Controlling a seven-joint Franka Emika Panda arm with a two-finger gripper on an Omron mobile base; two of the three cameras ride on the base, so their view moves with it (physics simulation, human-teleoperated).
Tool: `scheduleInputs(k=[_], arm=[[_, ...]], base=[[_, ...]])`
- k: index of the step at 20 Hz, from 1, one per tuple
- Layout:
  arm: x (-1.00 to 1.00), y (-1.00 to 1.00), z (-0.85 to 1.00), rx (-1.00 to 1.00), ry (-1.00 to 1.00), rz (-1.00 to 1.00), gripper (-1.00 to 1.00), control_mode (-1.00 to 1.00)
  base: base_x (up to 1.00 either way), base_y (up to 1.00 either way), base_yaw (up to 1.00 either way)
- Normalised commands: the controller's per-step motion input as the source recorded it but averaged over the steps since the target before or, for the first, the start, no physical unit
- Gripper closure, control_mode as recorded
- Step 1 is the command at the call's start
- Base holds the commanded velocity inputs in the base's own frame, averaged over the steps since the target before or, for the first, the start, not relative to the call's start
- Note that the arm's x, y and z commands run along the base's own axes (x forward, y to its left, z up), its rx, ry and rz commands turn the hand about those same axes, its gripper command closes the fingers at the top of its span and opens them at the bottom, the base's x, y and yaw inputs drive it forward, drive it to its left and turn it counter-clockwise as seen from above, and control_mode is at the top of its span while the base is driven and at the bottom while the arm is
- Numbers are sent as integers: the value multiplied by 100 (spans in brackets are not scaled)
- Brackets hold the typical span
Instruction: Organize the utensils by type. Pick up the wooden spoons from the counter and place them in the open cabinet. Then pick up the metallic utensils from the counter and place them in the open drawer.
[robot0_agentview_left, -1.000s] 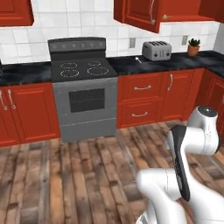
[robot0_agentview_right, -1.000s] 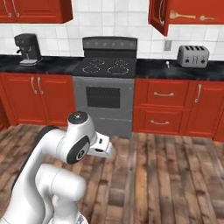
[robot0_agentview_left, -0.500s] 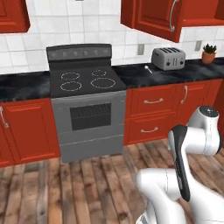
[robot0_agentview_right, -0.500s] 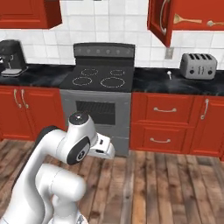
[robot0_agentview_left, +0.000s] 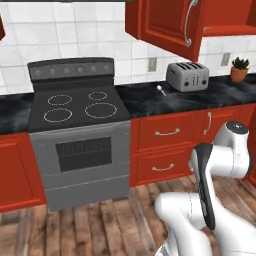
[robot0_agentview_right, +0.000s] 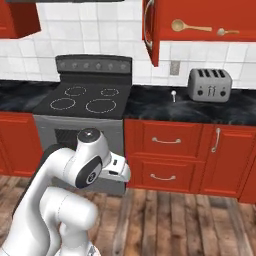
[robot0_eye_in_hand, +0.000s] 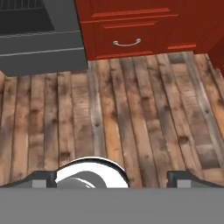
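Observation:
Two wooden spoons (robot0_agentview_right: 190, 26) (robot0_agentview_right: 227, 32) lie inside the open red-orange wall cabinet (robot0_agentview_right: 200, 12), whose door (robot0_agentview_left: 167, 22) with its curved grey handle stands swung out. One thin silvery metallic utensil (robot0_agentview_left: 161, 90) (robot0_agentview_right: 173, 95) rests on the black marble counter (robot0_agentview_left: 145, 100) just left of the toaster. My gripper (robot0_eye_in_hand: 113, 180) hangs low in front of the base and faces the wooden floor. Its fingertips (robot0_eye_in_hand: 43, 179) are wide apart, open, with nothing between them. The open drawer is out of view.
A grey stove (robot0_agentview_left: 75, 107) stands left of the counter section. The silver toaster (robot0_agentview_left: 187, 76) (robot0_agentview_right: 210, 84) and a small potted plant (robot0_agentview_left: 239, 69) sit on the counter. Shut red drawers (robot0_agentview_right: 164, 141) and cabinet doors line the front below. Plank floor (robot0_eye_in_hand: 131, 109) lies ahead.
The whole picture has shifted and grown: the base has driven closer to the counter and to the right. The arm keeps the same folded pose.

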Motion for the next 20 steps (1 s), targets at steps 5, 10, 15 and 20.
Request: scheduleInputs(k=[5,10,15,20], arm=[[0,0,0,0,0,0,-100,100],[0,0,0,0,0,0,-100,100],[0,0,0,0,0,0,-100,100],[0,0,0,0,0,0,-100,100]], base=[[55,-83,0],[58,-83,0],[86,-66,4],[100,-18,18]])
